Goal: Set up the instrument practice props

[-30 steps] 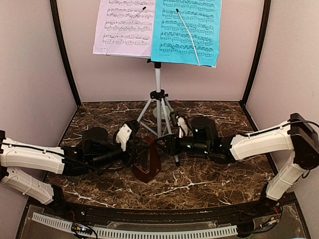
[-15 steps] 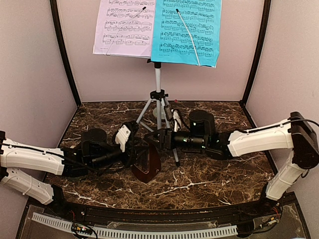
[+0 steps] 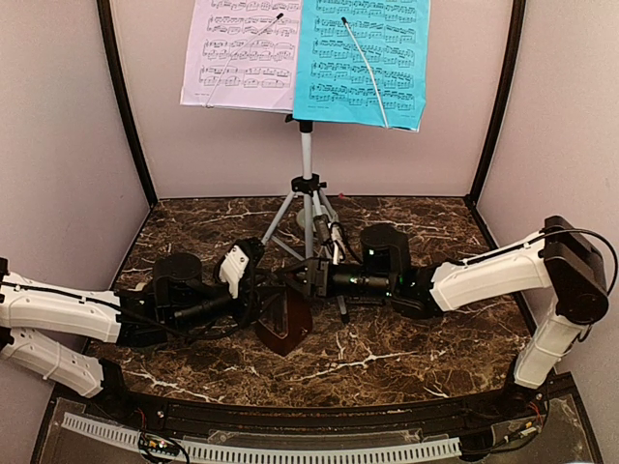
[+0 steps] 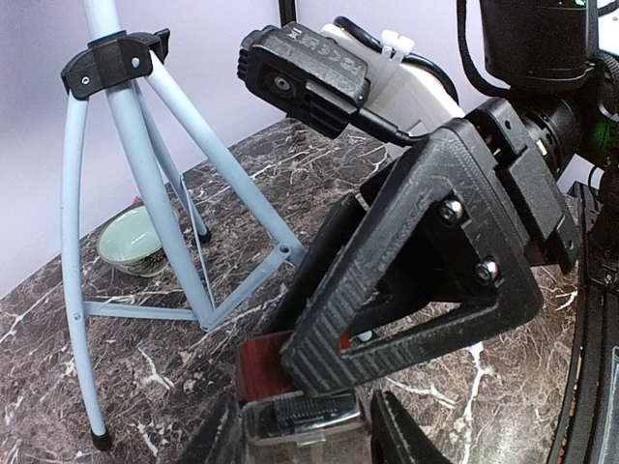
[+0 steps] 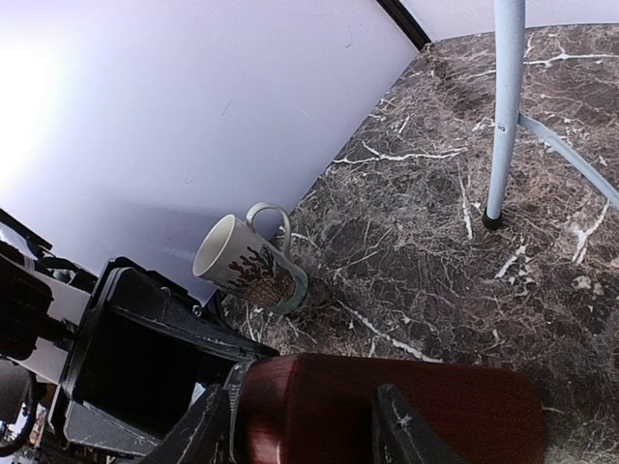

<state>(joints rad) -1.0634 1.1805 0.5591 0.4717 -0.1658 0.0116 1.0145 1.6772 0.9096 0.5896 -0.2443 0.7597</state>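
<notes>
Past metronome (image 5: 314, 406) on R wrist cam, mug (image 5: 247, 268), on L, bowl (image 4: 135, 253)

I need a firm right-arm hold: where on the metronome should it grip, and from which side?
Grip the metronome on its narrow top end, across two opposite flat faces, coming from the right, opposite the left gripper. Its faces taper toward that end.

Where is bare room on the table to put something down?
Free: far right corner between music stand and right wall; front strip before the metronome. Crowded: the middle, left end effector and right end effector flanking it.
</notes>
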